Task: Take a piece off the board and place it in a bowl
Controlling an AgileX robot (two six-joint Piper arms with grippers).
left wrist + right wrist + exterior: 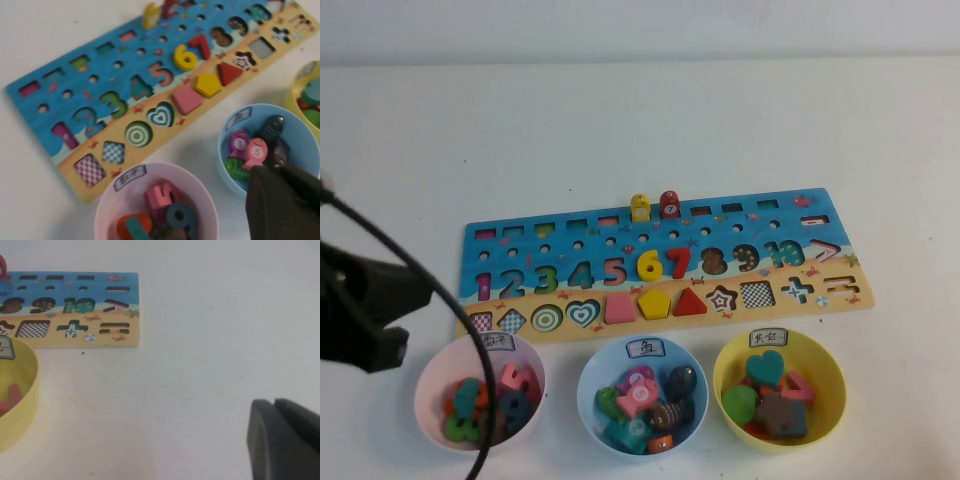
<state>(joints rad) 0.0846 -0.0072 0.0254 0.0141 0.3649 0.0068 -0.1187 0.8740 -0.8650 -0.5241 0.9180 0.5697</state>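
Observation:
The pink square piece point(620, 307) lies in its cut-out on the board point(520, 240), left of the yellow pentagon point(654, 301) and the red triangle point(689, 300). It also shows in the left wrist view point(187, 99). The yellow bowl point(828, 362) stands in front of the board's right end, with several pieces in it; its rim shows in the right wrist view point(27, 390). My left gripper point(390, 310) hovers at the left, by the pink bowl, shut and empty point(272, 171). My right gripper point(274, 405) is shut and empty over bare table, right of the board; it is outside the high view.
A pink bowl point(433, 372) with number pieces and a light blue bowl point(588, 385) with fish pieces stand in front of the board. Yellow 6 point(648, 264) and red 7 point(677, 262) sit on the board, two pegs point(654, 206) at its far edge. A black cable point(450, 300) hangs over the pink bowl.

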